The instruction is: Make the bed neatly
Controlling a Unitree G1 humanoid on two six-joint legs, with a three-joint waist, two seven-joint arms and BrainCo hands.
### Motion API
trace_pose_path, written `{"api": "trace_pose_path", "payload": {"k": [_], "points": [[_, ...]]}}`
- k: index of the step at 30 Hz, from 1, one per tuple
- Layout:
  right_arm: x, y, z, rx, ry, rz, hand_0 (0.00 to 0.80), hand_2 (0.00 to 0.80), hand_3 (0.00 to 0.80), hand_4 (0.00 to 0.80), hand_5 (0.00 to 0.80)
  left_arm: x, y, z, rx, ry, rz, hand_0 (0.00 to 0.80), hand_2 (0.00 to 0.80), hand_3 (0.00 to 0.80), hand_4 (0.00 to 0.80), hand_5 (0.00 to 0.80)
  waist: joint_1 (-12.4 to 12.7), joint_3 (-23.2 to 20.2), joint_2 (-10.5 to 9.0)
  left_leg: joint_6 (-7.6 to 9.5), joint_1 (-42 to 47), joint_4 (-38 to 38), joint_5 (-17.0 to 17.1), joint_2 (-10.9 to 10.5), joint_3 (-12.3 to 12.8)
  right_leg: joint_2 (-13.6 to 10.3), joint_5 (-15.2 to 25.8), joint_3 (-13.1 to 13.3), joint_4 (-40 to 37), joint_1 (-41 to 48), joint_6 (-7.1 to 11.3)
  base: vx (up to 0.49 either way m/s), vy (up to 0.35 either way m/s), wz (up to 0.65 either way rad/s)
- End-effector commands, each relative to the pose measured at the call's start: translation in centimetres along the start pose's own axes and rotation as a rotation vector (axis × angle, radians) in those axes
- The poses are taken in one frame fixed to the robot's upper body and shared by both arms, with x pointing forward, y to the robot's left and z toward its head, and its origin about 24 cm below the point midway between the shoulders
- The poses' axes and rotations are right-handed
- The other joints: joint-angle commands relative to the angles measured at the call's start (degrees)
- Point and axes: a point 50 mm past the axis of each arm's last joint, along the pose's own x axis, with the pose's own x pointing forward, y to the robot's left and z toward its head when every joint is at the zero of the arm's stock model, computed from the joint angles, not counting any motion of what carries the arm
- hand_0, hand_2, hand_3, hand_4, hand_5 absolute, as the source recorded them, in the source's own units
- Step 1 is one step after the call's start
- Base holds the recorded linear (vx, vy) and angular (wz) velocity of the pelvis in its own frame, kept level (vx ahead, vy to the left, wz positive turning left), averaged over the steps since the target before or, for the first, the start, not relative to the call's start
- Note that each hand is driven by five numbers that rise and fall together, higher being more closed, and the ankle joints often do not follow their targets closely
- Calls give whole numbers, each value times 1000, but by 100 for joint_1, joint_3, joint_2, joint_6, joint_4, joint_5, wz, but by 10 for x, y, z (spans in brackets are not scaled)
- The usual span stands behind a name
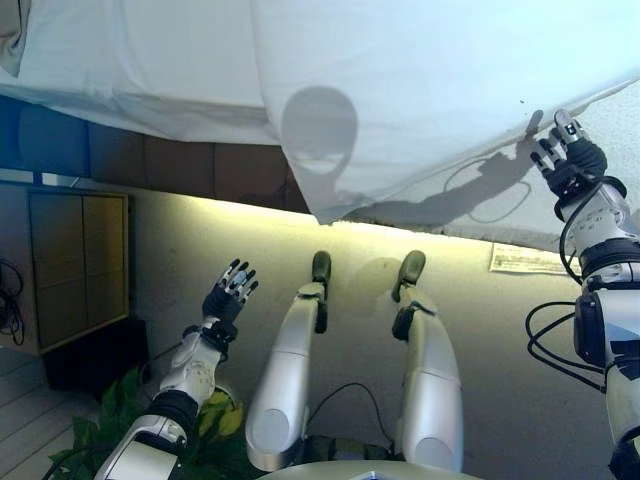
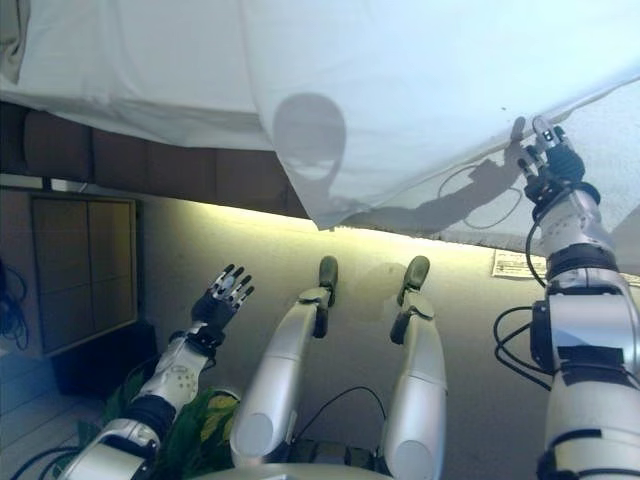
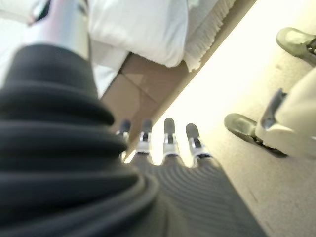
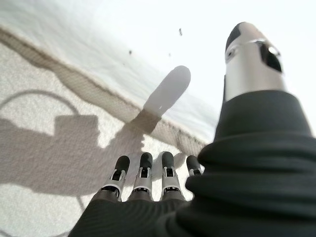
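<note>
Duvet [image 1: 420, 90] overhangs bed edge; right hand [image 1: 566, 152] fingers straight beside it; left hand [image 1: 228, 292] fingers spread

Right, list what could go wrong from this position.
1. The right hand is open at the white sheet's edge and grips nothing, so a pull may slip off.
2. One sheet corner hangs over the bed's side; pulling only from the right could skew it further.
3. The left hand hangs open, away from the sheet, leaving that side unsupported.
</note>
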Motion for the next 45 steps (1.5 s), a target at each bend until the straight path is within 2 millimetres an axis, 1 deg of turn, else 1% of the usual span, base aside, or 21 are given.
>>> {"api": "trace_pose_path", "payload": {"k": [1, 5, 8, 11, 16, 18, 24, 26, 30, 32, 33, 35, 37, 40, 45], "points": [[-3, 3, 44, -125, -121, 52, 0, 0, 0, 0, 0, -13, 5, -6, -30, -27, -5, 0, 0, 0, 0, 0, 33, 11, 370, -150, 147, -680, 662, 106, 16, -48, -455, -89, 764, 98, 245, 58, 29, -2], [-3, 6, 51, -145, -123, 54, 0, 0, 0, 0, 0, -13, 4, -6, -35, -34, -9, 0, 0, 0, 0, 0, 70, 11, 378, -159, 214, -813, 745, 112, 53, -61, -433, -149, 686, 179, 264, 42, 22, -2], [-3, 8, 58, -161, -118, 54, 0, 0, 0, 0, 0, -13, 3, -3, -33, -43, -15, 0, 0, 0, 0, 0, 93, 11, 412, -163, 167, -853, 807, 102, 36, -57, -411, -136, 701, 116, 278, 11, 2, -1], [-2, 11, 61, -170, -110, 61, 0, 0, 0, 0, 0, -12, 2, -2, -35, -49, -17, 0, 0, 0, 0, 0, 117, 11, 455, -166, 90, -870, 842, 104, 26, -61, -419, -123, 750, 11, 274, 0, 0, 0], [-1, 22, 65, -193, -73, 98, 0, 0, 0, 0, 0, -13, 1, -3, -45, -53, -15, 0, 0, 0, 0, 0, 178, 11, 552, -159, -98, -904, 904, 106, 1, -52, -458, -90, 860, -232, 253, 0, 0, 0], [0, 28, 67, -184, -82, 128, 0, 0, 0, 0, 0, -14, -1, -5, -47, -52, -22, 0, 0, 0, 0, 0, 194, 11, 589, -170, -173, -952, 943, 114, -7, -43, -465, -69, 855, -313, 249, 0, 0, 0], [-1, 44, 71, -159, -111, 233, 0, 0, 0, 0, 0, -20, 2, -9, -54, -51, -30, 0, 0, 0, 0, 0, 236, 11, 647, -173, -227, -1013, 989, 109, -41, -54, -493, -55, 904, -398, 245, -1, 13, 0], [-1, 51, 77, -158, -130, 262, 0, 0, 0, 0, 0, -21, 2, -8, -59, -55, -39, 0, 0, 0, 0, 0, 263, 11, 666, -178, -212, -1061, 1018, 104, -43, -64, -494, -71, 879, -383, 251, -5, 17, 0], [-3, 58, 91, -160, -179, 288, 0, 0, 0, 0, 0, -22, 2, -7, -58, -53, -49, 0, 0, 0, 0, 0, 297, 11, 690, -189, -148, -1125, 1054, 97, -53, -81, -492, -97, 855, -324, 263, -6, 0, 2], [-4, 67, 98, -190, -212, 305, 0, 0, 0, 0, 0, -23, 2, -6, -55, -47, -52, 0, 0, 0, 0, 0, 326, 11, 687, -196, -99, -1149, 1058, 98, -54, -103, -490, -133, 846, -281, 268, -15, -2, 7], [-5, 70, 102, -204, -241, 307, 800, 800, 800, 800, 800, -23, 2, -6, -54, -46, -53, 0, 0, 0, 0, 0, 335, 11, 682, -196, -78, -1164, 1060, 98, -56, -109, -482, -147, 827, -259, 270, -20, 1, 4], [-8, 81, 109, -243, -295, 348, 800, 800, 800, 800, 800, -24, 2, -7, -53, -39, -53, 0, 0, 0, 0, 0, 353, 11, 662, -200, -17, -1187, 1053, 95, -60, -121, -481, -188, 798, -189, 270, 0, 0, 0], [-8, 85, 107, -260, -287, 369, 800, 800, 800, 800, 800, -25, 3, -7, -52, -34, -52, 0, 0, 0, 0, 0, 355, 11, 631, -208, 61, -1214, 1053, 92, -56, -127, -467, -228, 750, -98, 276, 0, 0, 0], [-8, 86, 104, -277, -284, 382, 800, 800, 800, 800, 800, -26, 4, -7, -47, -27, -58, 0, 0, 0, 0, 0, 370, 11, 588, -207, 199, -1258, 1047, 98, -41, -146, -449, -293, 665, 75, 282, -9, -4, 3], [-6, 81, 98, -274, -277, 361, 800, 800, 800, 800, 800, -23, 4, -3, -42, -28, -63, 0, 0, 0, 0, 0, 387, 11, 506, -208, 438, -1310, 1018, 87, -15, -186, -413, -418, 494, 402, 304, -20, -9, 7]]}}
